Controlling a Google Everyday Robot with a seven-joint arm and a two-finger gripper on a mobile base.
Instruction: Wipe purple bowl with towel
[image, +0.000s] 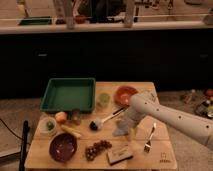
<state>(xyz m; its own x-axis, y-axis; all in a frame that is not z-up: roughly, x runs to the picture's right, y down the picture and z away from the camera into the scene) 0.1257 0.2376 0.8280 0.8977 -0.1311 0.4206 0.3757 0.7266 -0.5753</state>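
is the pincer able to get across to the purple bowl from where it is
Probably yes: the pincer is at mid-table by the towel; only low grapes lie before the purple bowl.

I see a dim, yellow-brown room. The most light falls on the far counter (150, 26); the cupboards (125, 60) under it are almost black. The gripper (125, 130) sits low over the softly lit table (162, 152).

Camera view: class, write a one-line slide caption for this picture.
Gripper down at the towel, well apart from the purple bowl sitting at a front corner of the wooden table.
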